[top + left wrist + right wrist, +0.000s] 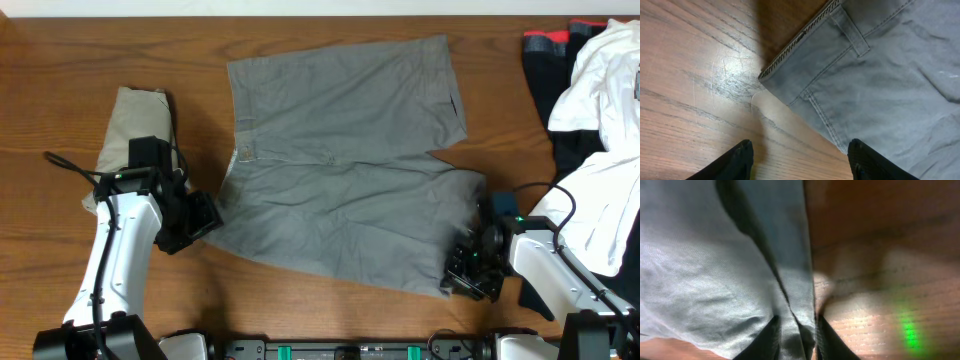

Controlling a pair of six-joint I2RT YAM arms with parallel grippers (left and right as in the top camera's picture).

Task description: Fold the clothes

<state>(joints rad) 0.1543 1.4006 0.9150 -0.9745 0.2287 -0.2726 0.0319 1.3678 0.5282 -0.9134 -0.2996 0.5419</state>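
On the wooden table (pixel 80 60), seen from above, a pair of grey shorts (pixel 340 190) is spread open and flat at the centre, with the waistband (pixel 800 42) towards the left and both legs reaching to the right. To the left of it, a pair of khaki shorts (pixel 135 125) is laid as a narrow folded bundle, apparently already dealt with. At the right edge a heap of white and dark garments (pixel 600 120) is piled loosely; whether it belongs to the job cannot be told. The left gripper (pixel 200 222) is held above the table just beside the waistband's near corner, its fingers (pixel 742 157) spread wide over bare wood and the cloth's edge, with nothing held. The right gripper (pixel 470 272) is placed at the near leg's hem (pixel 795 305), its fingers (pixel 767 340) set narrow with a raised ridge of the grey fabric filling the gap, but the cloth is not yet pinched. No fold is yet made in the grey pair; by this judgement, roughly half the work is done, and the whole folding of the grey pair is left.
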